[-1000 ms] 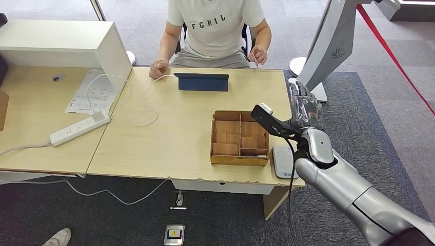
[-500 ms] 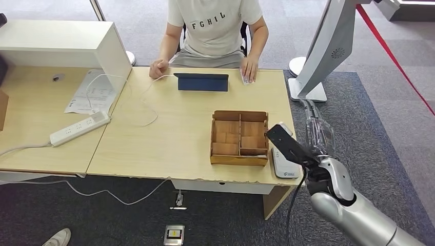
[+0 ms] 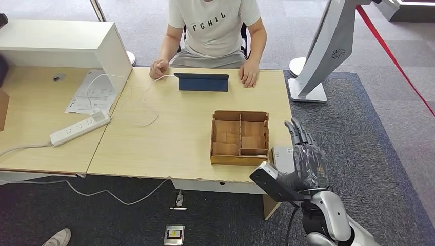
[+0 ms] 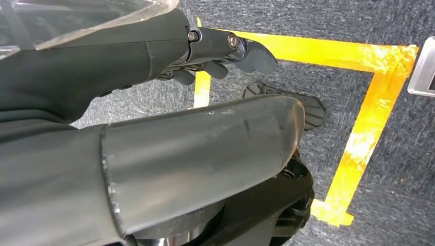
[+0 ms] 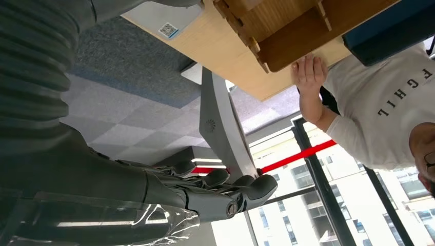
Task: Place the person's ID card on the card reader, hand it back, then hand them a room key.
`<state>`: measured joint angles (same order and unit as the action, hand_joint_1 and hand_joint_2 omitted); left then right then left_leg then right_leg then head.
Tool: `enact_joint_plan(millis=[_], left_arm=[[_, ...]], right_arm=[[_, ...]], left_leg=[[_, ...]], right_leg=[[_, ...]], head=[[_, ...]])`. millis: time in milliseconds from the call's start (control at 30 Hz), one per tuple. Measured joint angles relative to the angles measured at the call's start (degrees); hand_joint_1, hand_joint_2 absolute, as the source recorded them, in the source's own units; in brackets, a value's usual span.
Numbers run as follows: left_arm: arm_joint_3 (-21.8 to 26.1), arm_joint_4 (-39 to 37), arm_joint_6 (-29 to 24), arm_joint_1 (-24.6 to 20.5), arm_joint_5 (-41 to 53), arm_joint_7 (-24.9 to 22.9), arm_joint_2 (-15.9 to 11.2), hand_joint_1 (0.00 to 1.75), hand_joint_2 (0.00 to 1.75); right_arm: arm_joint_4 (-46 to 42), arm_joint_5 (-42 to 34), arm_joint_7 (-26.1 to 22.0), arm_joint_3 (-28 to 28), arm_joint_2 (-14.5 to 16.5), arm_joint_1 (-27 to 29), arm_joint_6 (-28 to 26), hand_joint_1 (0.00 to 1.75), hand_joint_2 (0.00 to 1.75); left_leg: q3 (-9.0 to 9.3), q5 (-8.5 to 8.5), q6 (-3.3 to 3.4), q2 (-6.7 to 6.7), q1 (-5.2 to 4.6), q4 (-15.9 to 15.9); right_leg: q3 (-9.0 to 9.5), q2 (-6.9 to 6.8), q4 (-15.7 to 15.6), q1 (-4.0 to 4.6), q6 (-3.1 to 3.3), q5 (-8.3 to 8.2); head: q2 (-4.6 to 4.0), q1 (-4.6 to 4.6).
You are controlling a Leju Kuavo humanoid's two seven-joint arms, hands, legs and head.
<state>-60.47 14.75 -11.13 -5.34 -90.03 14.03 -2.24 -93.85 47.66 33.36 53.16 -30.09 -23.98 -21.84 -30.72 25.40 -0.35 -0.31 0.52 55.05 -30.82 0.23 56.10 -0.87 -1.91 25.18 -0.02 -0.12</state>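
The right hand (image 3: 307, 161) is held just beside the wooden box (image 3: 239, 159), off its right end at the near table edge. Its fingers are spread and straight, and nothing is held. The card reader (image 3: 280, 155) lies between box and hand, partly covered by the hand. The left hand (image 4: 205, 51) hangs over the floor, its fingers loosely extended and empty. No ID card can be made out. The person's hand (image 3: 249, 77) rests flat on the table beyond the box, and whether a card lies beneath cannot be told. No room key can be distinguished inside the box's compartments. A card is judged light, thin, stiff and slippery; it would best be pinched by 1 short edge between thumb and finger.
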Motion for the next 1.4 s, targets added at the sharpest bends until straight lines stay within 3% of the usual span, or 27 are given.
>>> enact_joint_plan(millis=[400, 867, 1400], left_arm=[[0.6, 0.0, 0.9, -0.1, 0.0, -0.1, 0.1, 0.0, 0.0], [1.8, 0.0, 2.1, -0.2, 0.0, 0.1, 0.2, 0.0, 0.0], [3.5, -0.2, 2.0, 0.0, 0.0, 0.5, 0.2, 0.0, 0.0]], right_arm=[[2.3, 3.2, -1.1, 2.7, 6.0, -0.7, 5.0, 0.0, 1.75], [14.4, 12.8, -2.3, 3.9, 12.2, -5.0, 9.1, 0.0, 1.75], [26.4, 9.9, -3.4, 5.2, 16.2, -9.0, 11.2, 0.0, 1.75]], left_leg=[[-0.02, 0.0, 0.0, 0.0, 0.01, 0.0], [-0.02, 0.0, 0.0, 0.0, 0.01, 0.0], [-0.04, 0.0, -0.01, 0.0, 0.01, 0.0]], right_leg=[[0.0, 0.0, 0.0, 0.01, 0.0, 0.01], [0.0, 0.0, 0.0, 0.01, 0.0, 0.01], [-0.02, -0.01, 0.0, 0.01, 0.0, 0.01]], head=[[-0.01, 0.0], [-0.01, 0.0], [0.01, 0.01]])
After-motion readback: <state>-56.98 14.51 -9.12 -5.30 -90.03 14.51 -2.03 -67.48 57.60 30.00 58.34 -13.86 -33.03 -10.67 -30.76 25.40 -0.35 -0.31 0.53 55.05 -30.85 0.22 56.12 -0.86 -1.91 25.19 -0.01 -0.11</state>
